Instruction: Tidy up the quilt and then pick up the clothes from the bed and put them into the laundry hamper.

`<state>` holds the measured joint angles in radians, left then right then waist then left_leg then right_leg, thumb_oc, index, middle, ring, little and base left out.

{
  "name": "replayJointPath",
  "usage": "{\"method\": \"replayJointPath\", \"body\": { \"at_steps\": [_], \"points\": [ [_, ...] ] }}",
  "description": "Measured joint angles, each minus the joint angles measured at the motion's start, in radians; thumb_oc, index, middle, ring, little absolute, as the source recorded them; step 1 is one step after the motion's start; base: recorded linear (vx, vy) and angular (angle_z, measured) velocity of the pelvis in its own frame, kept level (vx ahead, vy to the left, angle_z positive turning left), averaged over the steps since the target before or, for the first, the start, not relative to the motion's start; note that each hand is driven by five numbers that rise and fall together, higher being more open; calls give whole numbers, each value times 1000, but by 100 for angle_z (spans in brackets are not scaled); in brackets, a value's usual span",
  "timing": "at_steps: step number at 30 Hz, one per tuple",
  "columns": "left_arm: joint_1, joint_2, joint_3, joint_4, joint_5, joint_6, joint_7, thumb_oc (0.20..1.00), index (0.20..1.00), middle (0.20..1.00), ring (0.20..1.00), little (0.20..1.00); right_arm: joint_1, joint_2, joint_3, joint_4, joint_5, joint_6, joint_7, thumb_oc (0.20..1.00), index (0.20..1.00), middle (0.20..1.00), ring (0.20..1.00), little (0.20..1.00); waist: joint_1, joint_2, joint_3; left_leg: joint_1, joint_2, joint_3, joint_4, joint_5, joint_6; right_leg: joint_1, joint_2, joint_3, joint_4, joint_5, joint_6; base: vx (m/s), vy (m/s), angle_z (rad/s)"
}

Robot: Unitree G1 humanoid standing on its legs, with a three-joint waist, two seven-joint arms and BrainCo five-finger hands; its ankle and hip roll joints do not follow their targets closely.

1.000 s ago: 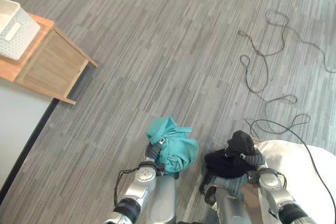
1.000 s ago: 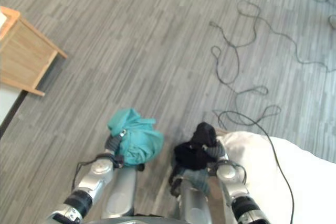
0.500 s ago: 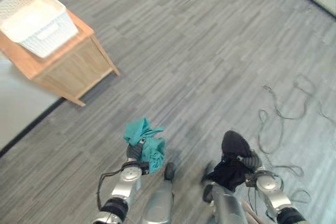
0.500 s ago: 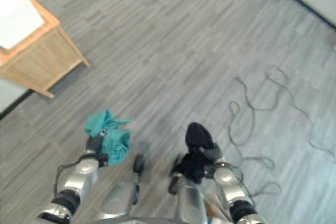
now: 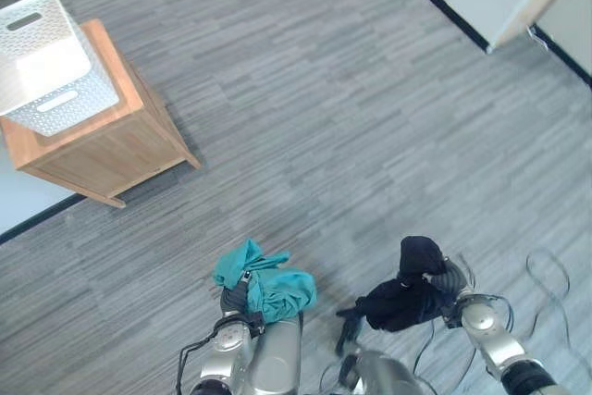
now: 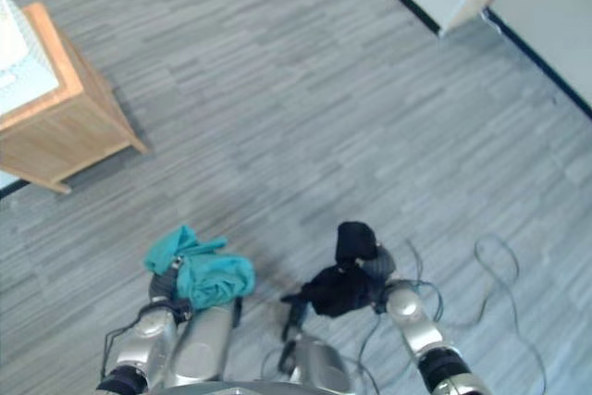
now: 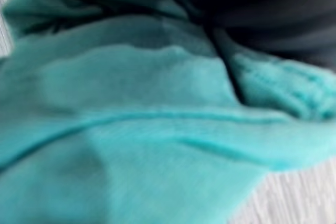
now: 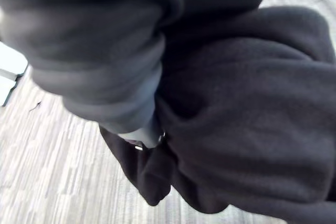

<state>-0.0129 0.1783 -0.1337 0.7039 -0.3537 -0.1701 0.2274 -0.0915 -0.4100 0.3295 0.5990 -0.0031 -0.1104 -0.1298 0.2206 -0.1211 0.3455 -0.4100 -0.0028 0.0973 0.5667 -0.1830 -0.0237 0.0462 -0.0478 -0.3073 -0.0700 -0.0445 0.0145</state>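
Carrying a bundle in each hand — my left hand [image 5: 235,299] is bunched into the teal garment [image 5: 268,286], my right hand [image 5: 450,281] into the black garment [image 5: 400,301], though cloth hides the fingers, so how they are closed I cannot tell. Both feel like soft, light, floppy loads; a deep fistful mid-bundle should stop trailing ends. The white hamper [image 5: 46,64] sits on the wooden cabinet [image 5: 106,141], well ahead of my left hand — bare floor between.
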Motion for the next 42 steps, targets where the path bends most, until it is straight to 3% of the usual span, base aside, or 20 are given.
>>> {"method": "replayJointPath", "body": {
  "at_steps": [4, 6, 8, 9, 12, 14, 16, 18, 20, 22, 23, 24, 25, 27, 28, 30, 32, 35, 39, 42],
  "points": [
    [-13, 20, 49, 12, 2, 5, 8, 200, 200, 200, 200, 200, 13, 34, 63, 13, -38, -3, -1, 200, 200, 200, 200, 200, 55, -7, -28, -72, 18, 276, -332, 120, 60, 181, 109, -109, -5, -147, 20, 751, -80, 32],
    [-7, 30, 103, 51, 1, 17, 25, 200, 200, 200, 200, 200, 61, 94, 71, 19, -38, 3, -9, 200, 200, 200, 200, 200, 13, -75, -68, 6, 65, 482, -268, 131, 228, 206, 85, -202, 160, -184, 74, 791, 160, 145],
    [-13, 36, 83, 84, 2, 26, 19, 200, 200, 200, 200, 200, -40, 138, 92, 209, -36, 9, -19, 200, 200, 200, 200, 200, 7, -104, -73, 101, 41, 413, -313, 111, 204, 141, 16, -196, 439, -184, 140, 913, 34, 125],
    [-17, 28, 51, 115, 1, 25, 13, 200, 200, 200, 200, 200, -39, 156, 61, 248, -36, 9, -27, 200, 200, 200, 200, 200, 18, -83, -79, 168, 36, 337, -312, 54, 175, 81, -35, -193, 709, -59, 265, 448, -21, 85],
    [0, 43, 17, 101, 2, 26, 14, 200, 200, 200, 200, 200, -6, 165, 52, 225, -35, 9, -27, 200, 200, 200, 200, 200, 16, -82, -105, 281, 56, 290, -313, 23, 133, -93, -110, -163, 994, -35, 210, 601, -2, 102],
    [27, 34, 24, 65, 8, 45, 20, 200, 200, 200, 200, 200, -7, 129, 33, 145, -34, 0, -30, 200, 200, 200, 200, 200, -33, 28, -107, 375, 161, 180, -358, 5, 88, -289, -146, -144, 1048, -102, 150, 627, -65, 96],
    [23, 42, -6, 31, 15, 43, 28, 200, 200, 200, 200, 200, 33, 104, 32, 97, -34, -4, -32, 200, 200, 200, 200, 200, -79, 83, -130, 422, 218, 51, -411, -23, 93, -376, -149, -99, 889, -100, 154, 642, -161, 120],
    [-5, 78, -20, -16, 24, 40, 33, 200, 200, 200, 200, 200, 76, 98, 35, 44, -34, -1, -29, 200, 200, 200, 200, 200, -142, 65, -130, 443, 272, -52, -436, -11, 73, -419, -188, 26, 598, -84, 178, 726, -298, 185],
    [3, 106, -22, -36, 55, 29, 36, 200, 200, 200, 200, 200, 85, 91, 51, 39, -34, 0, -26, 200, 200, 200, 200, 200, -162, 41, -156, 471, 369, -172, -513, -30, 17, -362, -125, 85, 297, 102, 128, 921, -356, 164],
    [-25, 85, -60, -41, 69, 25, 31, 200, 200, 200, 200, 200, 29, 83, 5, 59, -36, 22, -32, 200, 200, 200, 200, 200, -162, 65, -134, 448, 301, -220, -512, -57, -82, -351, -96, 32, 311, 63, 68, 909, -298, 86],
    [-23, 83, -59, -28, 90, 24, 30, 200, 200, 200, 200, 200, 0, 84, -3, 56, -36, 30, -33, 200, 200, 200, 200, 200, -182, 46, -113, 441, 204, -216, -467, -51, -82, -343, -130, 26, 344, 54, 52, 469, -146, 71],
    [-30, 45, -58, 0, 94, 26, 31, 200, 200, 200, 200, 200, -12, 29, -8, 17, -37, 30, -35, 200, 200, 200, 200, 200, -217, 102, -73, 531, 161, -180, -490, 62, -10, -366, -139, 42, 585, 40, 47, 679, -220, 100],
    [-32, 39, -58, 5, 95, 23, 30, 200, 200, 200, 200, 200, -10, 20, -10, 9, -38, 26, -35, 200, 200, 200, 200, 200, -236, 103, -61, 557, 167, -178, -500, 95, -21, -406, -164, 60, 731, 43, 58, 813, -313, 138],
    [27, 49, -24, -12, 100, -15, 23, 200, 200, 200, 200, 200, 5, 54, -12, 30, -39, 31, -22, 200, 200, 200, 200, 200, -247, 37, -93, 540, 161, -247, -402, 112, -70, -379, -135, 149, 571, -73, 126, 442, -341, 125],
    [37, 61, -13, -6, 93, -12, 20, 200, 200, 200, 200, 200, 17, 76, -8, 53, -39, 28, -16, 200, 200, 200, 200, 200, -222, 22, -104, 501, 173, -266, -248, 105, -77, -333, -109, 125, 482, -44, 11, 152, -340, 59],
    [67, 66, 11, -22, 88, 7, 22, 200, 200, 200, 200, 200, 0, 96, -5, 34, -37, 19, -16, 200, 200, 200, 200, 200, -158, 22, -108, 324, 201, -278, 20, 225, -98, -316, -40, 113, 420, -78, -44, 244, -378, -3],
    [61, 56, 22, -24, 85, 20, 29, 200, 200, 200, 200, 200, -39, 111, 8, 31, -36, 22, -20, 200, 200, 200, 200, 200, -133, 31, -67, 99, 198, -200, 334, 203, -69, -244, 4, 95, 336, -67, -109, 408, -256, 1],
    [76, 65, 23, -61, 86, 17, 31, 200, 200, 200, 200, 200, -52, 122, 35, 57, -36, 33, -23, 200, 200, 200, 200, 200, -118, 13, -24, 44, 163, -29, 323, 113, -37, -77, 19, 66, 204, -56, -95, 510, -58, 35],
    [74, 69, 28, -117, 93, 12, 16, 200, 200, 200, 200, 200, -46, 126, 45, 62, -37, 29, -21, 200, 200, 200, 200, 200, -104, 29, -22, -16, 161, 310, -224, 111, 8, 122, 98, -52, -9, -54, -27, 603, 105, 48],
    [74, 71, 33, -107, 93, 18, 14, 200, 200, 200, 200, 200, -47, 138, 27, 90, -37, 27, -23, 200, 200, 200, 200, 200, -100, 17, -32, -43, 193, 523, -340, 107, 0, 166, 117, -118, -8, -140, 64, 473, 166, 28]
  ]
}}
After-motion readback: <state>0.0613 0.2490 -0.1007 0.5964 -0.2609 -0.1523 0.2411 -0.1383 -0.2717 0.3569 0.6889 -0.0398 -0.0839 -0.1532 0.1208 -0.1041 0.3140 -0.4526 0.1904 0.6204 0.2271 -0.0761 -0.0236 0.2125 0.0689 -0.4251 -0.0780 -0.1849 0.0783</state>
